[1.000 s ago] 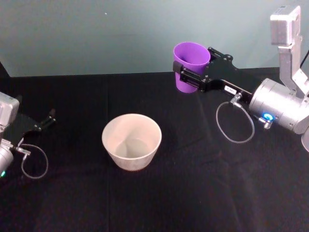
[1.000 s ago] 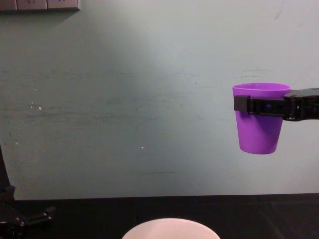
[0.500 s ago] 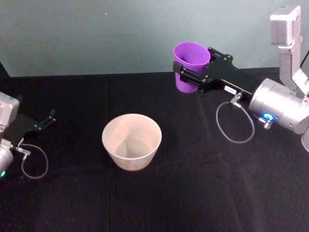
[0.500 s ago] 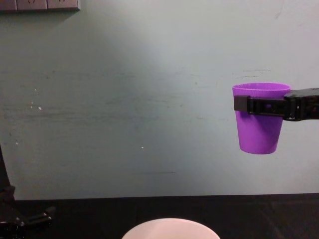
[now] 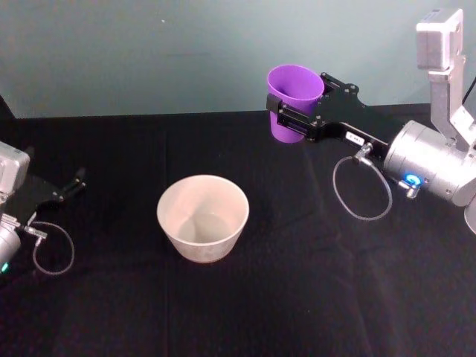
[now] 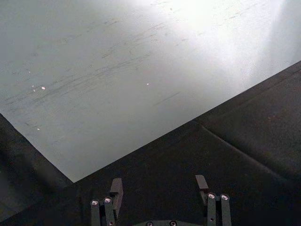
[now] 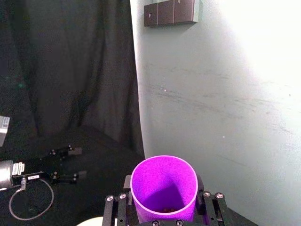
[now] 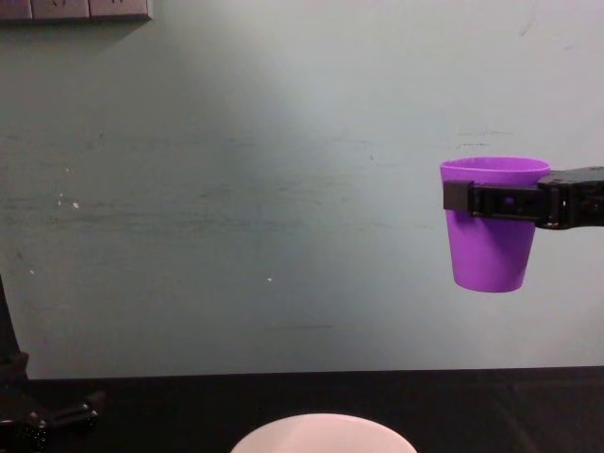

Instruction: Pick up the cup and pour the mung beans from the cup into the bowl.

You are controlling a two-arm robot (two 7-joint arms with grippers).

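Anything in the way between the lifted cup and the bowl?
Nothing. The head view shows bare black cloth between the cup in the right claw and the bowl.

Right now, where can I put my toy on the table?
Bare cloth lies between the bowl and the left claw, and all along the near edge. Busiest is back right, where the right claw holds the cup up.

Head view: high, facing forward and down over the whole black surface (image 5: pixel 297 297) to the wall (image 5: pixel 149 52).
Chest view: lower, about level with the raised cup, facing that wall. It shares the raised cup (image 8: pixel 489 236) and the bowl (image 8: pixel 323 432) rim with head view.
Left wrist view: close behind left tool (image 6: pixel 159 183), toward the surface's far edge.
Right wrist view: close above right tool (image 7: pixel 163 181), into the cup.
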